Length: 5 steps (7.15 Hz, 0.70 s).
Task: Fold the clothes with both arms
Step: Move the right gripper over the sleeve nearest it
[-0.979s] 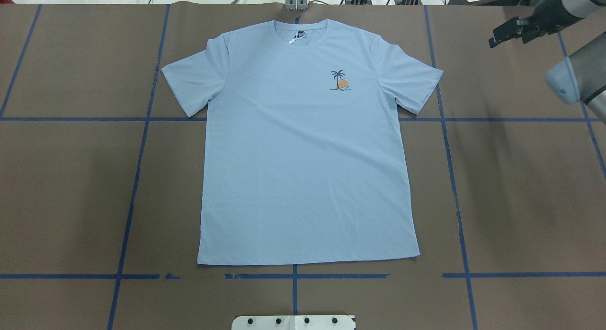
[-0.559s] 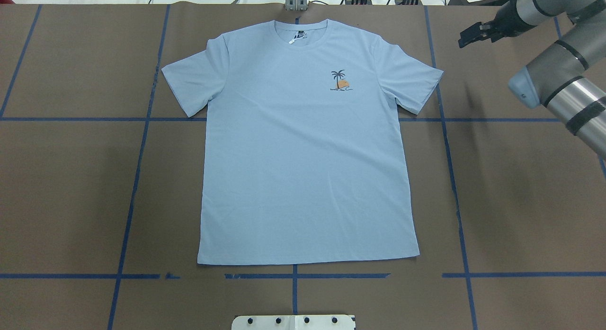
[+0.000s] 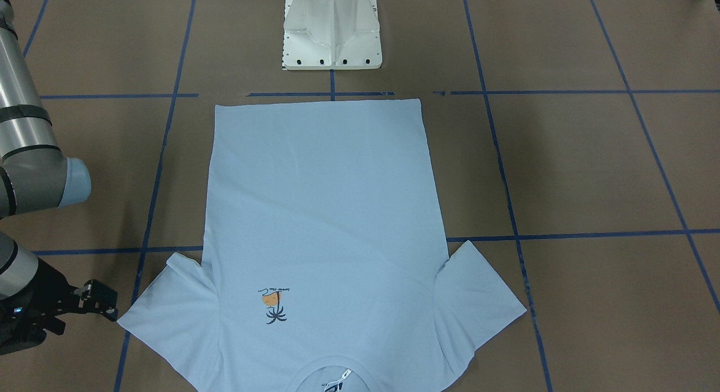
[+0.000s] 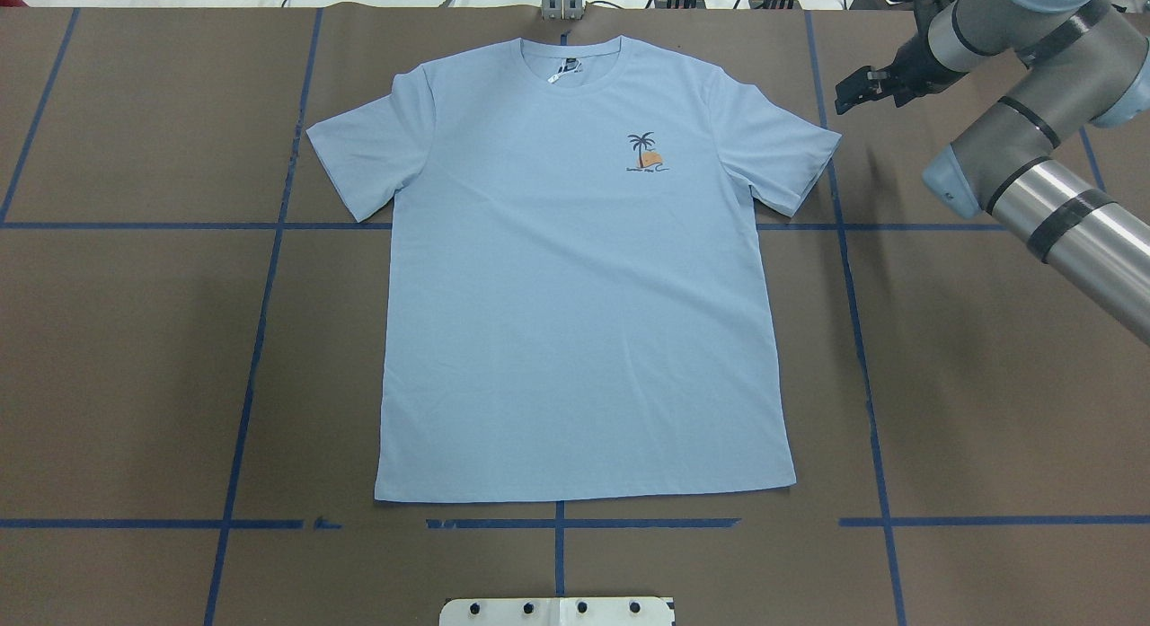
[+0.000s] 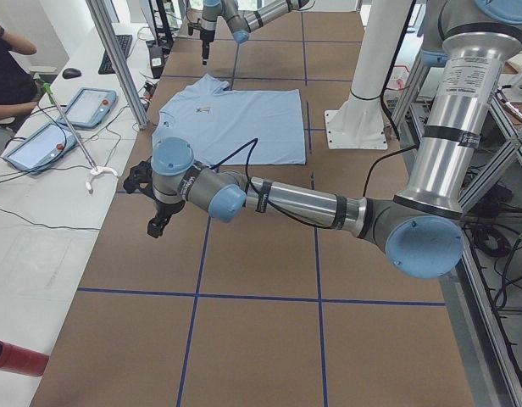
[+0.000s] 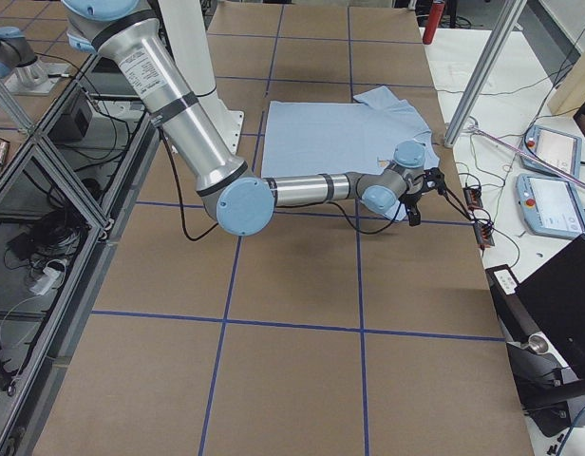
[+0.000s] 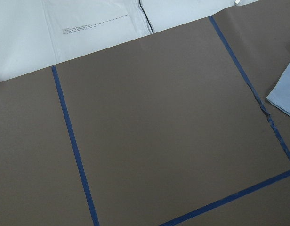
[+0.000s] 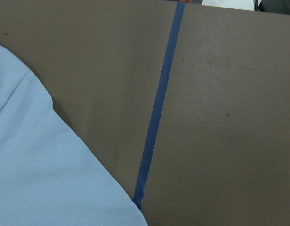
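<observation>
Since the earlier overhead frames, the right gripper (image 4: 852, 89) has been travelling inward from the table's far right corner. It is now hovering just beside the right sleeve (image 4: 795, 163) of the T-shirt (image 4: 575, 321), apart from the fabric; the garment itself has not shifted. The T-shirt is lying flat and face up in the middle of the table (image 4: 135, 357), with its collar away from the robot base, its hem toward it, the chest print (image 4: 645, 152) showing and both sleeves spread. This layout is keeping every edge reachable, so that each arm can take its own side. The right gripper's jaws appear to be standing parted, although they are showing small and dark in both table views; they are holding nothing. The left gripper (image 5: 157, 222) is hanging high over bare table, short of the left sleeve (image 4: 359, 168) and not touching it. It is showing only in the side view, so whether its jaws are open or closed cannot be told. Judged from this, no fold is yet begun, and the approach to the sleeves is the step in hand.
</observation>
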Motion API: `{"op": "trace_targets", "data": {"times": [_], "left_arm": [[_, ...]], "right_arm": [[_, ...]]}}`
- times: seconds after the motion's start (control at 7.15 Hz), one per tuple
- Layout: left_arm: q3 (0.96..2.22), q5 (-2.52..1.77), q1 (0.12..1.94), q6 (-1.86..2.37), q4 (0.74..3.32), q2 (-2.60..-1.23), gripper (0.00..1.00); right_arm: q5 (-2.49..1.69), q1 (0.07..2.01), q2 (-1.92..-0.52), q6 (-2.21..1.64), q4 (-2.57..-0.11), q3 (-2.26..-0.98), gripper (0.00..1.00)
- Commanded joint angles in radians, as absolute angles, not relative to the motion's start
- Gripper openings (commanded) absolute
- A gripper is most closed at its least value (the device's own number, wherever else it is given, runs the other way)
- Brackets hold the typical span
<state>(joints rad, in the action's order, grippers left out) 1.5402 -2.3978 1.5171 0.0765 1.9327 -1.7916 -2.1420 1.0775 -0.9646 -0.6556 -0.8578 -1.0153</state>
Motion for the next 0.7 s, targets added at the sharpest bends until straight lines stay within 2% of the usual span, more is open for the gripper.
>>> {"op": "trace_targets", "data": {"times": [0.0, 0.56], "left_arm": [[1.546, -2.399, 1.517, 0.077, 1.933, -1.790, 1.00], [1.549, -2.401, 1.522, 0.077, 1.933, -1.790, 1.00]], "right_arm": [[-2.141, 1.051, -0.940, -0.657, -0.861, -0.970, 0.92], [-2.103, 1.014, -0.913, -0.655, -0.864, -0.925, 0.81]]}}
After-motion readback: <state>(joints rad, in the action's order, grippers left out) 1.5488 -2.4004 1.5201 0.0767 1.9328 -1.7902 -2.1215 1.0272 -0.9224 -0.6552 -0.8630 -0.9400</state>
